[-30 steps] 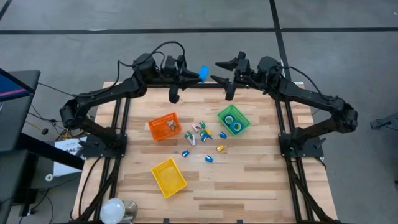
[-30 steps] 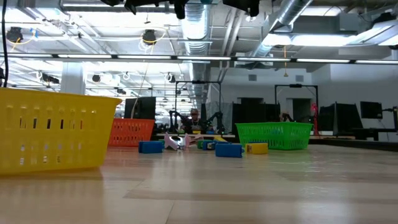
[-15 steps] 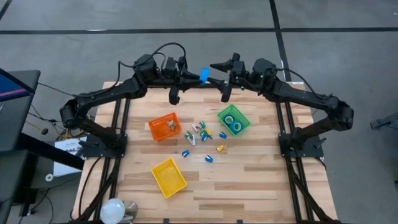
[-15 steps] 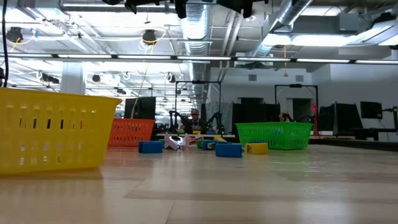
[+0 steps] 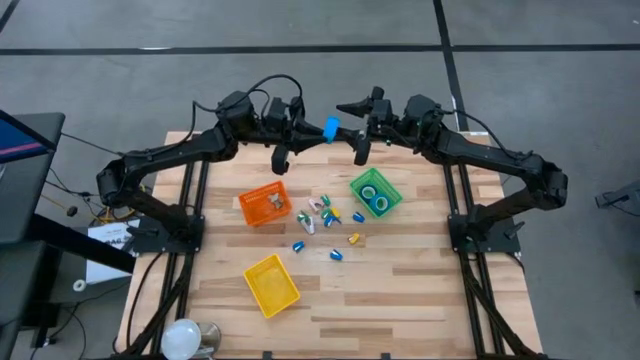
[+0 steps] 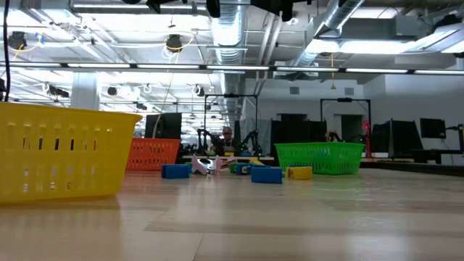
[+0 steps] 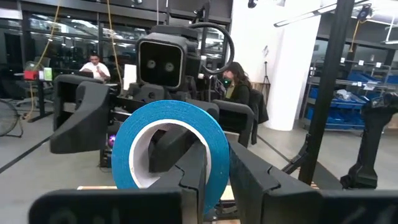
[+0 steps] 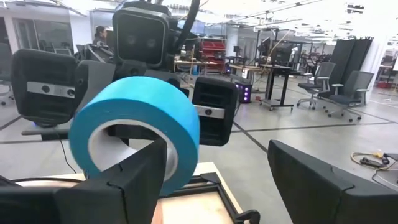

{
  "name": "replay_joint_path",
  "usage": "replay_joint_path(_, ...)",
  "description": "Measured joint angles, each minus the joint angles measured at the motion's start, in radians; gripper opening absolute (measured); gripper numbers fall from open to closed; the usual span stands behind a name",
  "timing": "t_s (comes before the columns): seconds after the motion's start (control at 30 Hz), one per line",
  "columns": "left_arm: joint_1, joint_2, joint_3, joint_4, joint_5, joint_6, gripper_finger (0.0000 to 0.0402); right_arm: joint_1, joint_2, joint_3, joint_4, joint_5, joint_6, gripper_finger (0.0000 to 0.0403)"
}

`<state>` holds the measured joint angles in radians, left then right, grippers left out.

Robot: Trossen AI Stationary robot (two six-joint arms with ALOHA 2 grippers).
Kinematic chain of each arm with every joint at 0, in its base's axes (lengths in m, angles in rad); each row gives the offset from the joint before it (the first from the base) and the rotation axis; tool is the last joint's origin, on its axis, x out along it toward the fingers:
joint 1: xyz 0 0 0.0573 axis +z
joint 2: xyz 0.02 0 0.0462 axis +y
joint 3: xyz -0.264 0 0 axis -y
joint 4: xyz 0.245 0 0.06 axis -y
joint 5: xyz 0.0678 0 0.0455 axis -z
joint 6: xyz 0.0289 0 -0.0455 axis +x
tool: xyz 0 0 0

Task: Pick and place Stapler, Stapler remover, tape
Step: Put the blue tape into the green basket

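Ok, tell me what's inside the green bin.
From above, the green bin holds two blue tape rolls with pale centres, side by side. In the low view its wall hides them. Whether anything lies beneath the rolls cannot be seen.

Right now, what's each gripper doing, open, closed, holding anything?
Left gripper: closed on a roll of blue tape.
Right gripper: open around that roll, not gripping it.

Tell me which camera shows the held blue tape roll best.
The right wrist view: the tape roll sits left of centre, hole and band visible. The left wrist view shows it partly behind the left gripper's fingers; the high view a speck; the low view nothing.
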<state>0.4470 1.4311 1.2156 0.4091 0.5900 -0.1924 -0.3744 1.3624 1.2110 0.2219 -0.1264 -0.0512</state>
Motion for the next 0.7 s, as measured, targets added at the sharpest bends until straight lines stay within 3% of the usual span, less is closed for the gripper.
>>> replay_joint_path(0.23, -0.002, 0.000, 0.000, 0.000, -0.001, 0.000, 0.0048, 0.000, 0.000, 0.000, 0.000, -0.004, 0.000, 0.0239)
replay_joint_path(0.7, -0.002, 0.001, 0.000, 0.000, -0.006, 0.000, 0.0048, 0.003, 0.000, 0.000, 0.000, -0.013, 0.000, 0.0111)
